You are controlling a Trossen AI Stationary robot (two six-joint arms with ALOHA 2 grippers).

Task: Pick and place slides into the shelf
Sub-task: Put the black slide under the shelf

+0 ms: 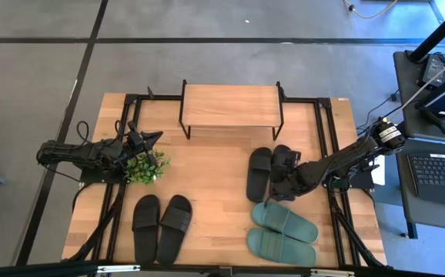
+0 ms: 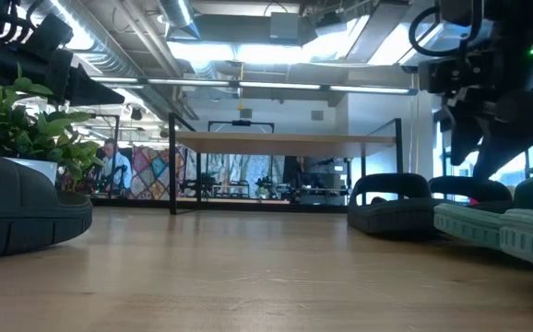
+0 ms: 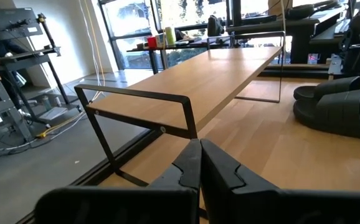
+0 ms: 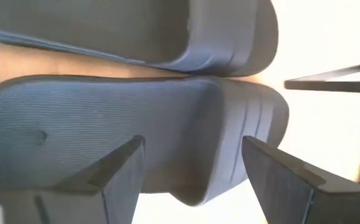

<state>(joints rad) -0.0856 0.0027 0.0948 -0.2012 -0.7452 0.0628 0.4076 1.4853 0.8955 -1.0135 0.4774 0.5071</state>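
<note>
The shelf (image 1: 230, 106), a light plank on thin black legs, stands at the table's far middle and also shows as the shelf (image 3: 230, 68) in the left wrist view. One black pair of slides (image 1: 161, 227) lies near left. The green ribbed pair (image 1: 282, 231) lies near right. The other black pair (image 1: 259, 173) lies just beyond the green pair. My right gripper (image 1: 286, 181) hangs open over the right-hand slide of that pair. Its fingers stand to either side above the slide (image 4: 167, 118), near the strap (image 4: 255, 112). My left gripper (image 3: 200, 163) is shut and waits at the left by the plant.
A small green plant (image 1: 145, 166) stands just near of my left gripper (image 1: 153, 139). Black rails (image 1: 322, 127) run along the table's left and right sides. Bare wood lies between the shelf and the slides. A laptop stand is off the table's right edge.
</note>
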